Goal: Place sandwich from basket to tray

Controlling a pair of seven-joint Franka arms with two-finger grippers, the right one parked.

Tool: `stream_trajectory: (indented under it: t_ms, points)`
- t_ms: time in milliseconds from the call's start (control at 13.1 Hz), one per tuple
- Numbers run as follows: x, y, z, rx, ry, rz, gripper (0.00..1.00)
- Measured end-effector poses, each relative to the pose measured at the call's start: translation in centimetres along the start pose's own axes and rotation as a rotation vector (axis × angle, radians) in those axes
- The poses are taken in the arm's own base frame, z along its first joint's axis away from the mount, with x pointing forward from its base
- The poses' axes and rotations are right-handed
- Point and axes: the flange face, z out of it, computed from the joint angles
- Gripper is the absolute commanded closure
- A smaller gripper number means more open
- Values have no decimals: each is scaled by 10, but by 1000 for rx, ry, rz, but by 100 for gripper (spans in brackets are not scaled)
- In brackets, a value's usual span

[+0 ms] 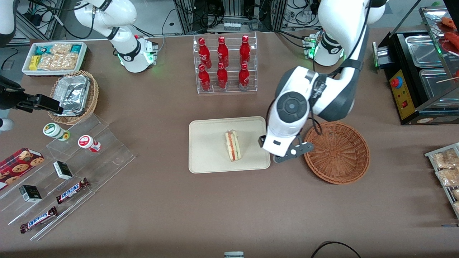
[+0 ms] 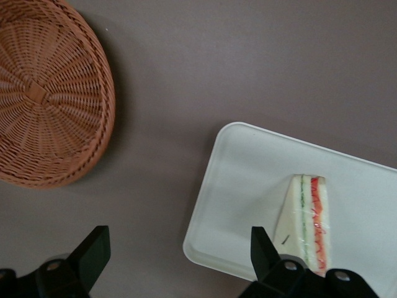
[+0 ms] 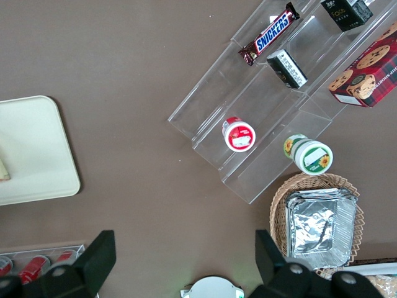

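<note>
The sandwich [image 1: 233, 145] [image 2: 307, 220], a pale wedge with red and green layers, lies on the cream tray [image 1: 208, 143] [image 2: 248, 180], near the tray's middle. The reddish-brown woven basket [image 1: 337, 152] [image 2: 43, 93] stands beside the tray toward the working arm's end and has nothing in it. My gripper [image 1: 278, 150] [image 2: 178, 251] hangs above the tray's edge closest to the basket, between the sandwich and the basket. It is open and nothing is between its black fingers [image 2: 93, 248].
A clear rack of red bottles [image 1: 224, 64] stands farther from the front camera than the tray. Toward the parked arm's end are a stepped acrylic shelf with snacks [image 1: 71, 168], a tan basket with foil containers [image 1: 73, 96] and a white bin [image 1: 53, 57]. A black appliance [image 1: 419, 75] sits at the working arm's end.
</note>
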Motion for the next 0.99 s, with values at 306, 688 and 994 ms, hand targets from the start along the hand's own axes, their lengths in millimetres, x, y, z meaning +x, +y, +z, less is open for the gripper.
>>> stream_trajectory:
  t_ms: [306,688,994]
  points:
    - [-2,-10,-10,-2,-3,16,0]
    - [21,-54,-38,-33,-36,12,0]
    - [45,-112,-65,-75,-75,98,0]
